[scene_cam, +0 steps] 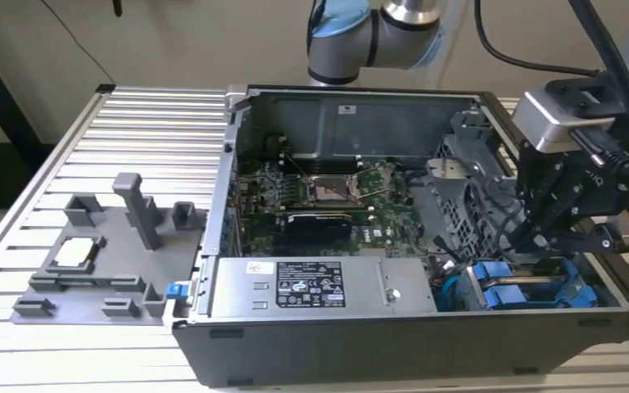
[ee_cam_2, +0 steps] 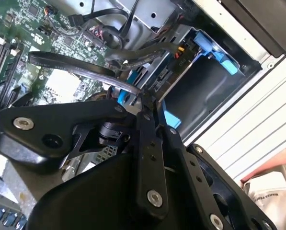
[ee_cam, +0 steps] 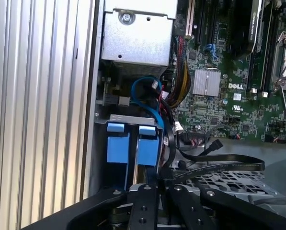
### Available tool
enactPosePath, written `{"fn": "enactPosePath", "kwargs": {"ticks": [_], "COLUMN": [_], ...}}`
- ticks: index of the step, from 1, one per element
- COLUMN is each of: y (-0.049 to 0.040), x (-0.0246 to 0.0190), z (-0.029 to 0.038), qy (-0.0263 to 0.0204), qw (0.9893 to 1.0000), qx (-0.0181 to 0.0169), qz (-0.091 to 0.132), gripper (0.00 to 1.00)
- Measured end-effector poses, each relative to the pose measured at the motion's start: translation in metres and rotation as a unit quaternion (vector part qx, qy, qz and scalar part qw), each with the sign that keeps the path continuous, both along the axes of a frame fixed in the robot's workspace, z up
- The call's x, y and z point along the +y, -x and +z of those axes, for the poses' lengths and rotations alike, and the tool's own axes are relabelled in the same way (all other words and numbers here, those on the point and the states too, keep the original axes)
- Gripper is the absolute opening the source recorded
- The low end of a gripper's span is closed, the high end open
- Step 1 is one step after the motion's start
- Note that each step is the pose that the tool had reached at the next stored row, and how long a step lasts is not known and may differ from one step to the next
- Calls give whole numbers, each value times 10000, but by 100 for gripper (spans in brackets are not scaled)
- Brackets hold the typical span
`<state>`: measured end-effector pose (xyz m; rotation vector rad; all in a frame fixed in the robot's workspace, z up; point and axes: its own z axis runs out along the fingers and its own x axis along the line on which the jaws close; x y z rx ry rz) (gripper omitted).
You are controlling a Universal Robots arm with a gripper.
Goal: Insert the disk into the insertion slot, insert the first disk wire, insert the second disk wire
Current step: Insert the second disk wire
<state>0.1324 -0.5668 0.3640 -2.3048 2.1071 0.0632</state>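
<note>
Disk (scene_cam: 508,293) | blue-framed, seated in insertion slot (scene_cam: 533,286) at computer case (scene_cam: 402,344) corner | end effector (scene_cam: 539,246) just above slot, fingers together, pinching black cable (ee_cam_2: 85,67)

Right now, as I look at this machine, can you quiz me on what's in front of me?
1. True or false: the computer case lies with its side open, circuit board showing.
2. What colour are the carrier tabs in the bay below the gripper? A red, B blue, C yellow.
3. Fill in: in the exterior view, the gripper hangs over the case's ___ end (that view's left or right).

Key: 1 true; 2 B; 3 right.
</note>
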Motion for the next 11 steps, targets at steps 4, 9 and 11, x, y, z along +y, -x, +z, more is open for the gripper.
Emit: {"fn": "enactPosePath", "kwargs": {"ticks": [4,9,11], "y": [-21,-63,-68], "x": [-54,-101,-110], "z": [-2,-11,-14], "qy": [-38,-108,-123], "qw": [10000,9999,9999], "qx": [32,43,44], "qz": [-3,-6,-36], "gripper": [16,16,16]}}
